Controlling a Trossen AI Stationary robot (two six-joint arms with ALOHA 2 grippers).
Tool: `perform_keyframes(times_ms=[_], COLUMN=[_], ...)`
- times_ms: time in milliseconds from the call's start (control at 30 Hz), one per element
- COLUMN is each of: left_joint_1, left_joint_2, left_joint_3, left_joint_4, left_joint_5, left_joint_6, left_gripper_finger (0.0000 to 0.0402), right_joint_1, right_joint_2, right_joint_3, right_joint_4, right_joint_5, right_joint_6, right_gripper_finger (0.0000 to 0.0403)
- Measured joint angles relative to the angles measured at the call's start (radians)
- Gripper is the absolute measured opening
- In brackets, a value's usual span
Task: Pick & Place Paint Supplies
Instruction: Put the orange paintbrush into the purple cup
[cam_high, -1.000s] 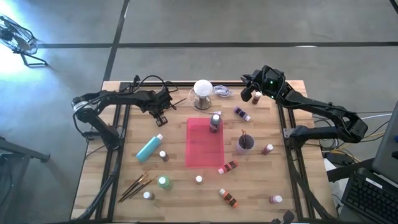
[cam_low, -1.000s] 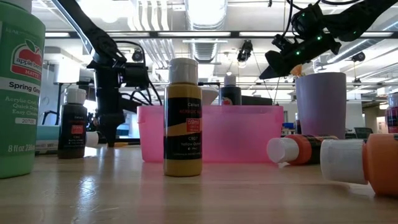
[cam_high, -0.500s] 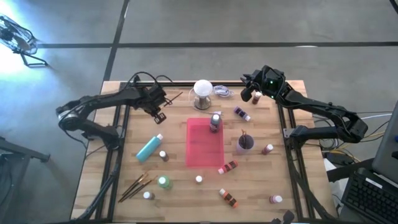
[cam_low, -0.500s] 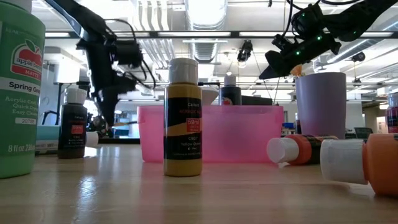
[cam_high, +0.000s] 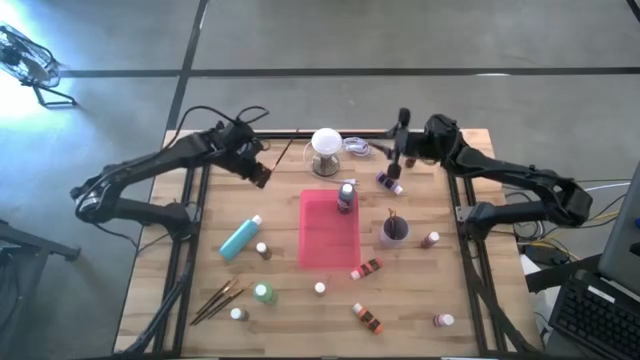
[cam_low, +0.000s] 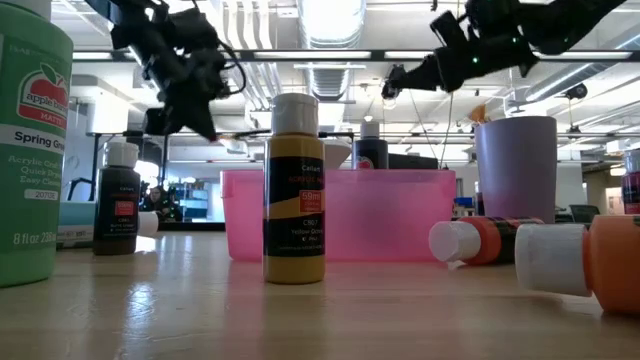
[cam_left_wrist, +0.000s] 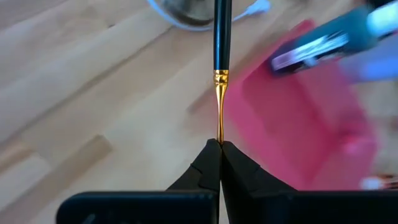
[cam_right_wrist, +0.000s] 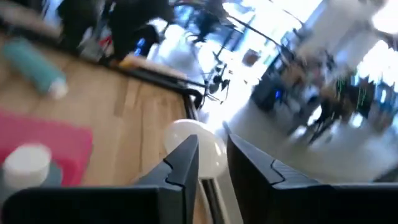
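Left gripper (cam_left_wrist: 219, 146) clamped on thin paintbrush (cam_left_wrist: 219, 68), raised above table's back-left area, near white ball-topped stand (cam_high: 326, 151). Right gripper (cam_right_wrist: 212, 155) raised near stand's far side, fingers slightly parted, holding nothing visible. Step judged: bring brush to right gripper for handover. Keep pinch firm, brush level; hold it up until right gripper has closed on it before letting go; avoid bottle (cam_high: 346, 196) standing at tray edge.

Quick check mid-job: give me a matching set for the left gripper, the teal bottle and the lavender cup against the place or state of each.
Things:
1. left gripper
2. teal bottle
3. lavender cup

Place or state:
A. lying flat on the left arm's side of the pink tray
B. upright on the tray's other side
C. shut on a brush

Pairs: 1-C, 2-A, 3-B
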Motion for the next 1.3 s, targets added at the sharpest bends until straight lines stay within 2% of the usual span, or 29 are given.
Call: perform_keyframes(times_ms=[133, 200, 300, 367, 500, 633, 933, 1100, 1300], left_joint_1=[-0.01, -0.021, -0.05, -0.077, -0.134, -0.181, -0.231, -0.248, -0.267], left_joint_2=[0.002, 0.002, 0.002, 0.004, 0.012, 0.043, 0.181, 0.274, 0.375], left_joint_3=[0.022, 0.023, 0.017, 0.014, 0.014, 0.015, 0.024, 0.074, 0.172], left_joint_4=[0.025, 0.07, 0.187, 0.271, 0.435, 0.539, 0.733, 0.811, 0.843], left_joint_5=[0.087, 0.139, 0.204, 0.231, 0.242, 0.244, 0.281, 0.308, 0.357], left_joint_6=[-0.099, -0.16, -0.243, -0.295, -0.364, -0.401, -0.483, -0.495, -0.477], left_gripper_finger=[0.0004, 0.0004, 0.0003, 0.0004, 0.0004, 0.0004, 0.0004, 0.0004, 0.0004], right_joint_1=[0.14, 0.22, 0.319, 0.372, 0.453, 0.505, 0.568, 0.583, 0.589], right_joint_2=[0.0, 0.001, 0.001, 0.001, 0.0, 0.008, 0.011, 0.054, 0.139], right_joint_3=[0.008, 0.008, 0.008, 0.009, 0.01, 0.01, 0.01, 0.01, 0.01], right_joint_4=[-0.037, -0.033, 0.006, 0.042, 0.074, 0.077, 0.085, 0.09, 0.21], right_joint_5=[0.102, 0.213, 0.388, 0.448, 0.504, 0.564, 0.563, 0.566, 0.66], right_joint_6=[-0.295, -0.411, -0.52, -0.562, -0.675, -0.804, -1.005, -1.129, -1.197], right_gripper_finger=[0.0069, 0.0066, 0.0062, 0.0061, 0.0072, 0.0102, 0.0165, 0.0177, 0.0171])
